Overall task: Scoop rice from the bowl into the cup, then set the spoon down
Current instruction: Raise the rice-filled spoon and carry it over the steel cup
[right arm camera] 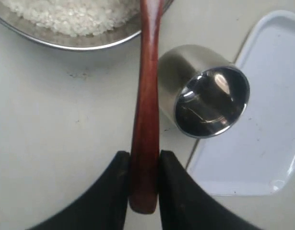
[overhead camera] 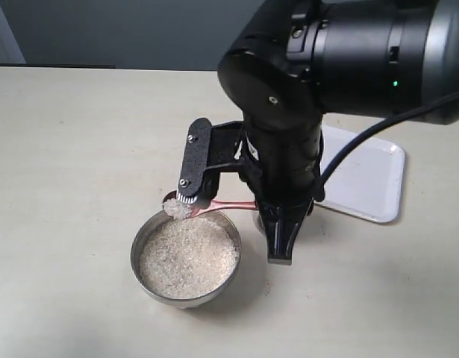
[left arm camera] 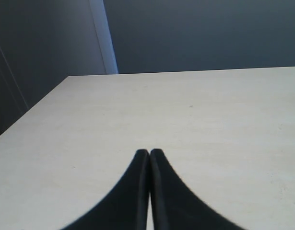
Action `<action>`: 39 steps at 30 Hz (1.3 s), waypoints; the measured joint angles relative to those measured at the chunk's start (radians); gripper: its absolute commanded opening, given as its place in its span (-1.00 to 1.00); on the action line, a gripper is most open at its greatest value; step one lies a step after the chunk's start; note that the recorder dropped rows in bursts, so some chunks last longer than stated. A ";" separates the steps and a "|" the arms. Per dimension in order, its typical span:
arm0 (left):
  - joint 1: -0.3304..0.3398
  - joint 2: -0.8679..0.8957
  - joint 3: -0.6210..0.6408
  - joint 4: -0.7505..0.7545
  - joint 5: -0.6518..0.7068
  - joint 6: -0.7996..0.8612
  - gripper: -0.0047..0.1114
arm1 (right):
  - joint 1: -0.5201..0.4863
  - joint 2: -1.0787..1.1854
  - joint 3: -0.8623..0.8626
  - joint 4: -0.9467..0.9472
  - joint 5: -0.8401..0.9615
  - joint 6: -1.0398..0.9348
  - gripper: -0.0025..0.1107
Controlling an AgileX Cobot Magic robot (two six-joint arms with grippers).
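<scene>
Rice (overhead camera: pixel 188 257): most of it lies in the bowl (overhead camera: pixel 136 246), filling it almost to the rim. A small heap sits on the head of the spoon (overhead camera: pixel 228 203).
Spoon: I see the loaded head over the bowl's rim at about 12 o'clock in the exterior view. The handle runs off toward 3 o'clock and looks roughly level.
Cup (right arm camera: pixel 205 91): hidden behind the arm in the exterior view. The right wrist view shows it close beside the spoon handle, at the edge of the tray (overhead camera: pixel 371 179). Its inside is bare shiny metal, with no grains visible.
Right gripper (right arm camera: pixel 145 158): clamped on the spoon handle close to its end, a finger on each side.
Left gripper (left arm camera: pixel 149 153): fingers pressed together, holding nothing, over bare table (overhead camera: pixel 65 149) away from the work.
Progress: I judge a scoop is loaded but not delivered.
Left to do: carry the spoon to the cup, tip it in, repeat if needed, then set the spoon down.
Risk: grains may slide off on the way.
</scene>
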 measured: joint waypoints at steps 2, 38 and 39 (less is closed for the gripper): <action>0.000 0.000 0.000 0.000 0.000 0.000 -0.91 | -0.005 -0.013 0.000 0.000 0.000 0.000 -0.97; 0.000 0.000 0.000 0.000 0.000 0.000 -0.91 | -0.088 -0.172 0.020 0.024 0.002 0.041 -0.97; 0.000 0.000 0.000 0.000 0.000 0.000 -0.91 | -0.088 -0.172 0.026 0.022 0.002 0.041 -0.97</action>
